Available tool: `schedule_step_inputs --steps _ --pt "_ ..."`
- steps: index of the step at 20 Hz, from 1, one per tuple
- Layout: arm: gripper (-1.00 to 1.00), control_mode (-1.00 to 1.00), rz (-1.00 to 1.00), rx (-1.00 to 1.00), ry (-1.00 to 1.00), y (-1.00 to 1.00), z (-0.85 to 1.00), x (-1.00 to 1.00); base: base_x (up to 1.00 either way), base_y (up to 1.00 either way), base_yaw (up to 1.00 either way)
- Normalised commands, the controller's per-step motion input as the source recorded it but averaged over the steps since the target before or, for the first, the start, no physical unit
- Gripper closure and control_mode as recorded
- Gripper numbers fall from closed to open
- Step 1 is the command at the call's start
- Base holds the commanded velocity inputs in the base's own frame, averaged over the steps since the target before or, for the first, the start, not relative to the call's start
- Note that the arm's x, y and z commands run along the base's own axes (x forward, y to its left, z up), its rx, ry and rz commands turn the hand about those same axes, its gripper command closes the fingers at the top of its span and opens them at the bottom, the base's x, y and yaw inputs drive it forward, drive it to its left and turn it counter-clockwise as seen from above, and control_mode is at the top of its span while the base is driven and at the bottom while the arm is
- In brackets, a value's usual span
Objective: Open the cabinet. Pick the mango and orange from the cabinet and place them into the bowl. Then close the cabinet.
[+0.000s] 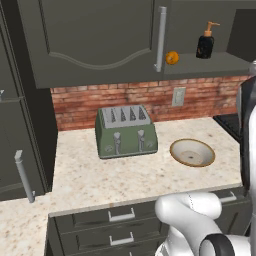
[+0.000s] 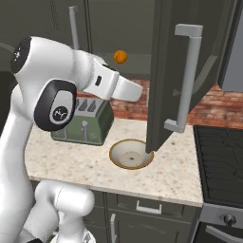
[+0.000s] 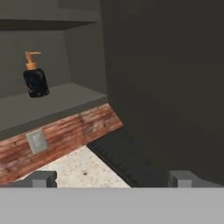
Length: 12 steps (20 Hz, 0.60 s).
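One door of the wide dark grey wall cabinet [image 1: 95, 40] is swung open, the left one shut. Small round orange fruit [image 1: 172, 57] sits on its lower shelf, near a black soap bottle with orange pump [image 1: 205, 42]. Shallow cream bowl with tan rim [image 1: 192, 152] on speckled beige counter [image 1: 95, 175], just right of green toaster [image 1: 126, 131]. Two-finger gripper [image 3: 111, 179] spread wide, holding nothing, facing the open shelf.
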Motion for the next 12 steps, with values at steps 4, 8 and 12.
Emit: schedule_step_inputs --steps 4,8,12 --pt "-1.0 -1.0 0.33 0.0 0.05 0.66 0.0 0.0 0.0 0.0 0.0" --pt "-1.0 -1.0 0.29 0.0 0.07 0.61 0.01 0.0 0.0 0.0 0.0" --pt "-1.0 -1.0 0.25 0.0 0.1 0.52 0.11 0.0 0.0 0.0 0.0"
